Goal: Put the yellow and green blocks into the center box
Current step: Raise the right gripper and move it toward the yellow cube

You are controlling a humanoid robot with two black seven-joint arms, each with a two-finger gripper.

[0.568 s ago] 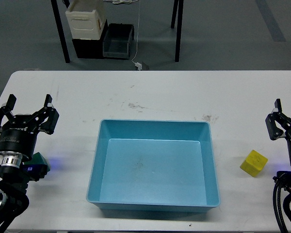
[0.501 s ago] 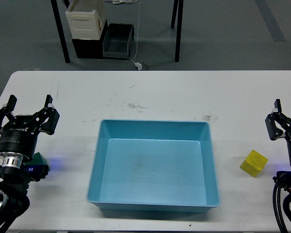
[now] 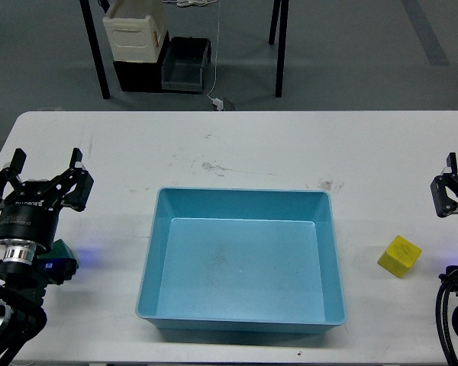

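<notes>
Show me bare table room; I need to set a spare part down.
Bare: the wide strip of table behind the blue tray, and between tray and yellow block. Crowded: the left edge, where the left tool hangs beside the green block.

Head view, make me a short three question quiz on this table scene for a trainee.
1. True or false: the blue tray holds a block.
2. Which block lies to the right of the tray? A) yellow block B) green block
3. Fill in: the green block is partly hidden behind the ___ arm, below the left gripper.

Key: 1 false. 2 A. 3 left.
</notes>
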